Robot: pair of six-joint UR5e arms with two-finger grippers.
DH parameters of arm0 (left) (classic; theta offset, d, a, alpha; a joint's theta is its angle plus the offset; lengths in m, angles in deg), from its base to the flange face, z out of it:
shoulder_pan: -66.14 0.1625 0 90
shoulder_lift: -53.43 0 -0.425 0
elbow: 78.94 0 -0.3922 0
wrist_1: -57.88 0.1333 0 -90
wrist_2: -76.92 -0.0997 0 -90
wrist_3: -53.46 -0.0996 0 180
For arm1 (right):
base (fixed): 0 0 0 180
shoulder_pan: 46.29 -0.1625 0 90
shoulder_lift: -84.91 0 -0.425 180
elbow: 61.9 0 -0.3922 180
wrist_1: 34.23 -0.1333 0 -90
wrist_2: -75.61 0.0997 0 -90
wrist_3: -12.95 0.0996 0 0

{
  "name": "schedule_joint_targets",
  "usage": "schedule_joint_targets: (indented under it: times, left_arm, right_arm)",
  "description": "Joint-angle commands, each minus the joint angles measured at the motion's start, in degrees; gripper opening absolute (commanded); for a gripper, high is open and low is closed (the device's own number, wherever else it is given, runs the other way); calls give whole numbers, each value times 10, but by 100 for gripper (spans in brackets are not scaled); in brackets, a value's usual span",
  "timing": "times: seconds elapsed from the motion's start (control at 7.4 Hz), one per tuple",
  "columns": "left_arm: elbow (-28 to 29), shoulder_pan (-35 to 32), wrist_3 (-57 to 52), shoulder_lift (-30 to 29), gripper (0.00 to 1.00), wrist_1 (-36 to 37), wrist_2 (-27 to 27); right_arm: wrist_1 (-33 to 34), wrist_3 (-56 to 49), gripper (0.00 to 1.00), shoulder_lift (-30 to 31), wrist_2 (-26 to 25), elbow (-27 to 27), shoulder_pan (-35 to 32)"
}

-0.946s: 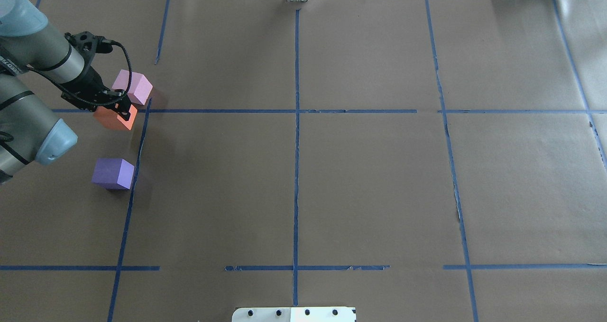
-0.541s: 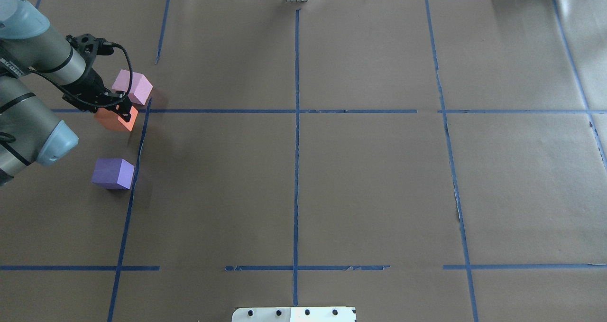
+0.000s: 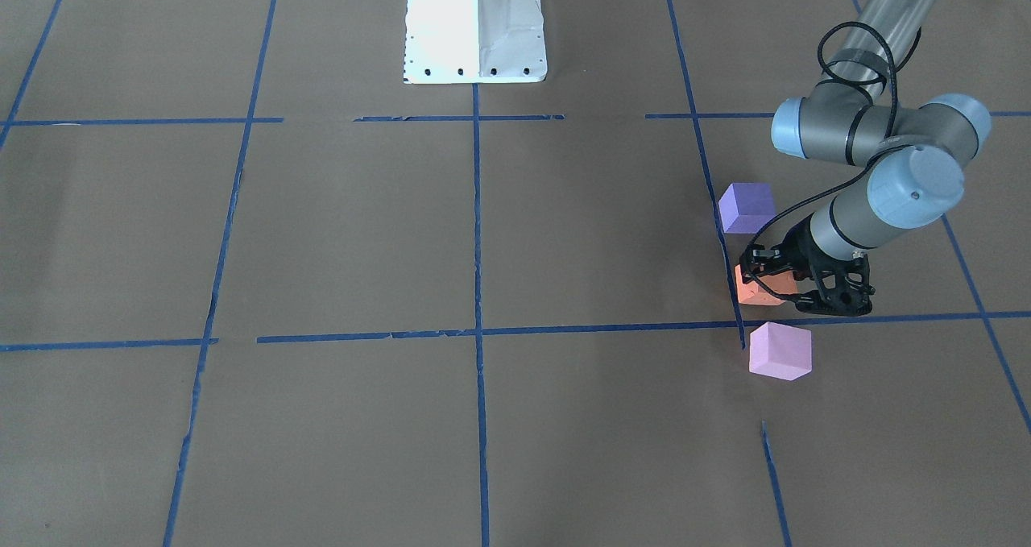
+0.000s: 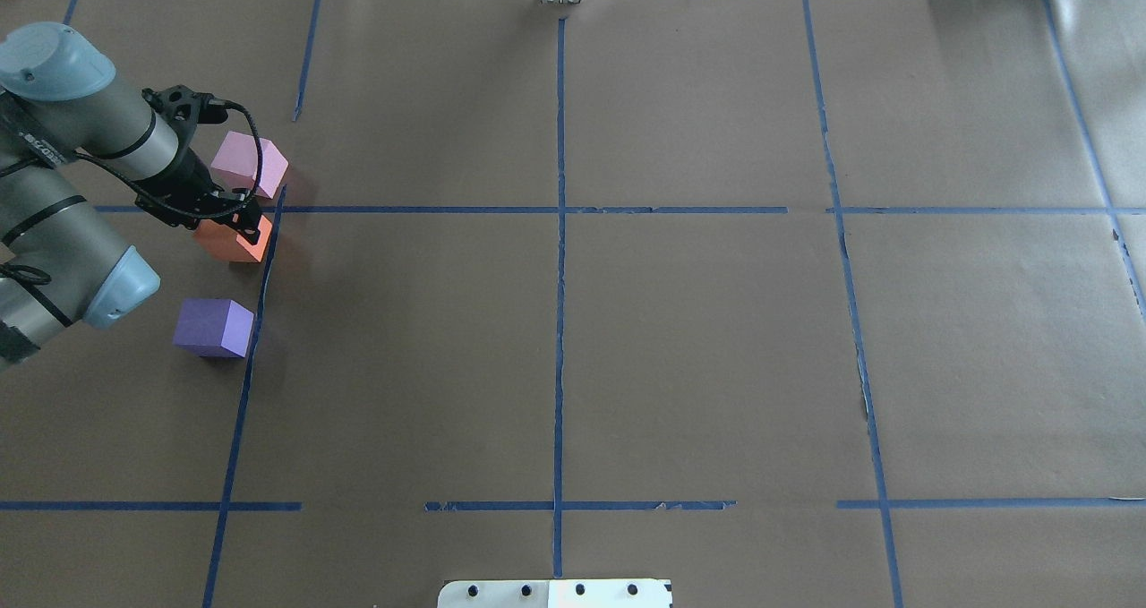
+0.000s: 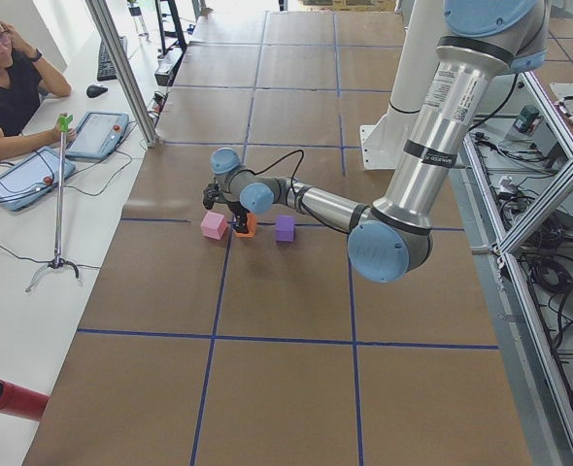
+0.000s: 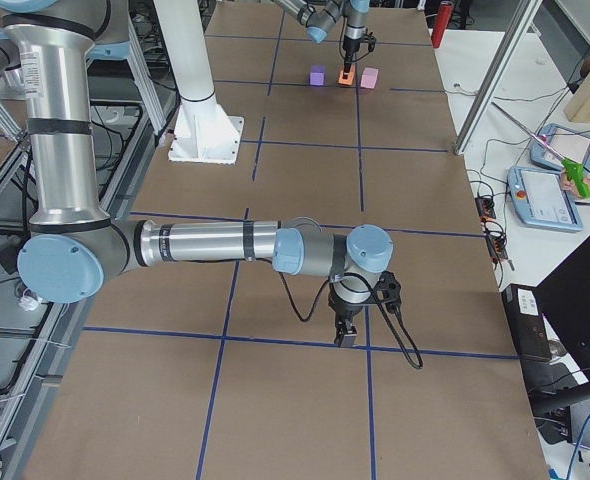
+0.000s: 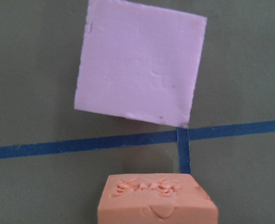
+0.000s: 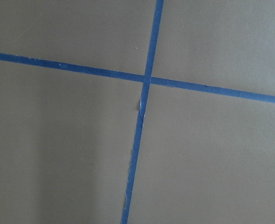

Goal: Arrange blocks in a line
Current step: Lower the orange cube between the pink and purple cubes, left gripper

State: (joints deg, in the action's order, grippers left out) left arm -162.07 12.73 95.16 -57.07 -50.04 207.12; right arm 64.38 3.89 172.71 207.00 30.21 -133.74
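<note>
The left pincer (image 3: 763, 281) pinches the orange block (image 3: 751, 291), which is between the pink block (image 3: 779, 351) and the purple block (image 3: 747, 208) and touches neither. The right pincer (image 6: 347, 338) hangs well apart over the brown counter (image 6: 425, 250). It is spread.

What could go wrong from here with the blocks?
1. The left gripper holds the orange block close to the pink block; lowering it could nudge the pink one.
2. The pink block sits skewed to the tape line in the wrist view, and the purple block lies farther off, so spacing may end uneven.
</note>
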Motion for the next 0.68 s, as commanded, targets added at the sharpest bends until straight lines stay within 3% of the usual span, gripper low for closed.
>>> schedule_joint_targets:
  times: [0.0,0.14,0.54]
  left_arm:
    - [2,2,9,-1,53,-3,1]
    - [2,2,9,0,99,-3,1]
    - [2,2,7,0,100,-3,1]
  right_arm:
    - [0,0,100,0,0,0,0]
    - [0,0,100,0,0,0,0]
    - [0,0,100,0,0,0,1]
